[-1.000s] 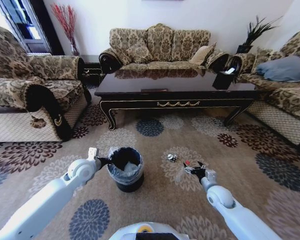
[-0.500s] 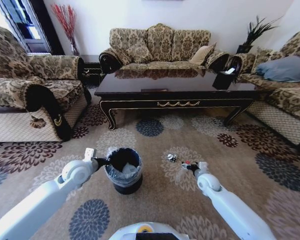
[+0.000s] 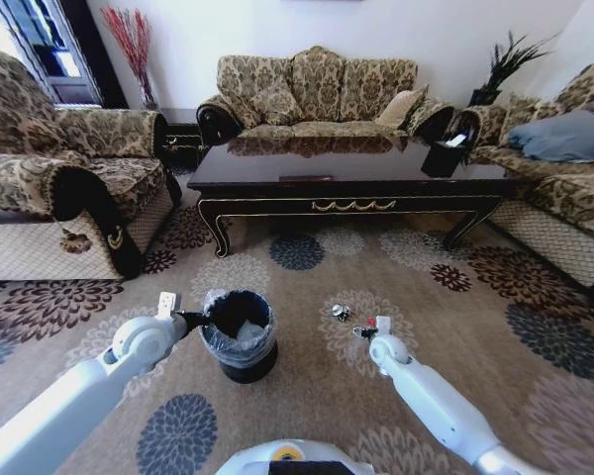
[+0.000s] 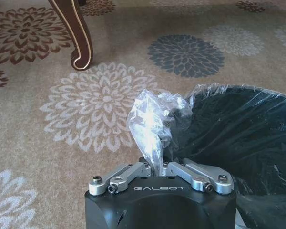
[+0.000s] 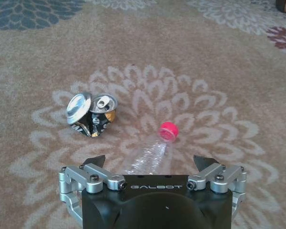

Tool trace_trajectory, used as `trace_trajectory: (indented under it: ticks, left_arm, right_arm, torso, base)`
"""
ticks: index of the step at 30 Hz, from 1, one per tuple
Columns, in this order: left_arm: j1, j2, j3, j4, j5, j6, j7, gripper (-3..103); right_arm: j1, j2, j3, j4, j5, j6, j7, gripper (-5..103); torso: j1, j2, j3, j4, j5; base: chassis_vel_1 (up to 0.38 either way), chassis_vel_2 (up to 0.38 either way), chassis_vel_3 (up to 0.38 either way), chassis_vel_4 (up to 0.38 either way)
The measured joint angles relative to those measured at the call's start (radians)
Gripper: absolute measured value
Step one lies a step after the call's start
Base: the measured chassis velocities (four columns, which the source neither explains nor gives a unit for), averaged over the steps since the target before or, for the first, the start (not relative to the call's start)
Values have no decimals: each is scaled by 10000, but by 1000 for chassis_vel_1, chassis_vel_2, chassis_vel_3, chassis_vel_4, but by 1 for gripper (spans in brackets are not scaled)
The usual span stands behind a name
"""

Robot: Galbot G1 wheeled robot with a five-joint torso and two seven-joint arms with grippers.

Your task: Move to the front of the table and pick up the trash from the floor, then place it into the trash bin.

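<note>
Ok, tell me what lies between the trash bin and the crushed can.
Bare patterned carpet. In the head view nothing lies between the trash bin and the crushed can.

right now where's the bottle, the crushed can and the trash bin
plastic bottle (image 5: pixel 155 151): right wrist view, on its clear body below the red cap
crushed can (image 5: pixel 91 114): right wrist view, on its dented middle
trash bin (image 3: pixel 240 353): head view, on its black outer wall

Bottle (image 5: pixel 150 157) base behind right hand (image 5: pixel 151 167)
</note>
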Motion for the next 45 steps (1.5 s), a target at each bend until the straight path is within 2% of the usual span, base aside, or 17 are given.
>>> trace_trajectory:
  ticks: [6,13,27,29,31,33,34,38,40,42,45]
  left_arm:
    - [-122,50,78,90,-22,-1,87,3]
    - [-234,134,165,134,-74,0,118,3]
    - [-522,233,285,253,-356,-1,139,3]
    - [-651,231,361,251,-423,5,102,3]
    - [-735,232,393,246,-486,10,85,3]
    - [-861,236,417,246,-565,12,54,3]
    - [-861,236,417,246,-565,12,54,3]
    - [-766,235,390,235,-591,17,-3,3]
    - [-705,227,381,221,-566,19,-11,3]
    - [-630,208,371,196,-541,23,-25,3]
    - [-549,187,368,130,-518,28,-47,3]
  right_arm:
    - [369,364,-175,-597,-46,3,-30,100]
    - [950,1175,-227,-1817,-355,223,-126,100]
    - [746,1410,200,-2544,-688,289,-238,93]
    - [602,1411,250,-2535,-741,298,-298,83]
    - [523,1382,262,-2498,-766,299,-331,83]
    - [425,1290,286,-2445,-795,299,-401,73]
    - [425,1290,286,-2445,-795,299,-401,73]
    - [269,1117,331,-2406,-987,320,-555,50]
    - [237,1083,343,-2376,-1011,326,-571,50]
    - [199,1032,359,-2323,-1014,331,-578,41]
    - [122,860,407,-2147,-987,328,-566,35]
  torso:
    - [0,0,-1,1,0]
    - [1,0,0,3,0]
    - [0,0,0,1,-1]
    - [0,0,0,2,3]
    - [0,0,0,1,3]
    - [0,0,-1,-1,2]
    - [0,0,-1,-1,2]
    - [0,0,-1,3,0]
    - [0,0,-1,3,-1]
    - [0,0,-1,4,0]
    - [0,0,-1,2,2]
  base:
    - [0,0,0,0]
    - [0,0,0,0]
    - [0,0,0,0]
    - [0,0,0,0]
    - [0,0,0,0]
    - [0,0,0,0]
    - [0,0,0,0]
    - [0,0,0,0]
    - [0,0,0,0]
    - [0,0,0,0]
    - [0,0,0,0]
